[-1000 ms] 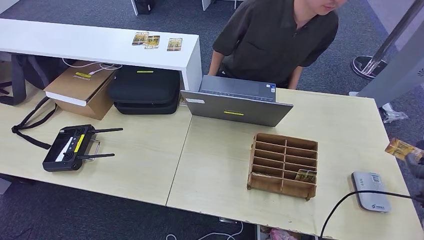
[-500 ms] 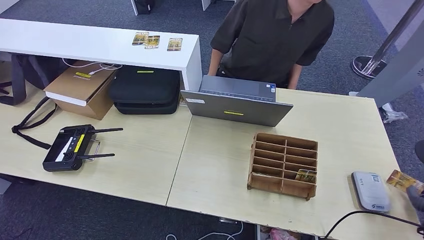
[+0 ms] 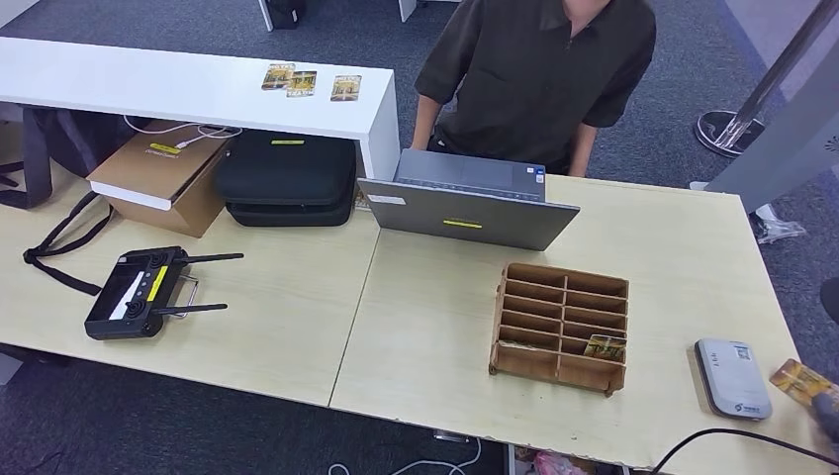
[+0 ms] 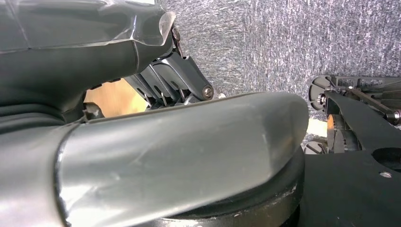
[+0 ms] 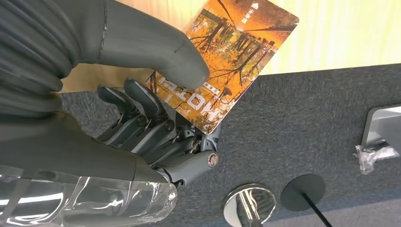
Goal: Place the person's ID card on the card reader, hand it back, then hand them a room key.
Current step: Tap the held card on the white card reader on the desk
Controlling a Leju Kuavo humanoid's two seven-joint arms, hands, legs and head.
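My right hand [image 3: 827, 416] shows at the table's right edge, pinching an orange picture card [image 3: 799, 380]. The card hangs just right of the grey card reader [image 3: 733, 378], apart from it. In the right wrist view the thumb [image 5: 156, 52] presses the card [image 5: 227, 61] against the dark fingers [image 5: 142, 118], with the table edge and carpet behind. A person [image 3: 539, 79] in a dark shirt stands behind the laptop [image 3: 465, 203]. My left hand [image 4: 179, 80] hangs over carpet with nothing in it.
A wooden slotted box [image 3: 561, 327] holds a card [image 3: 605, 347] in a near-right slot. Three cards [image 3: 302, 81] lie on the white counter. A black controller [image 3: 139, 292] sits at the left. A black cable [image 3: 732, 435] runs along the table's near-right edge.
My right hand has carried the card down and toward the table's near edge, from above the reader to beside its right end. The person has straightened up.
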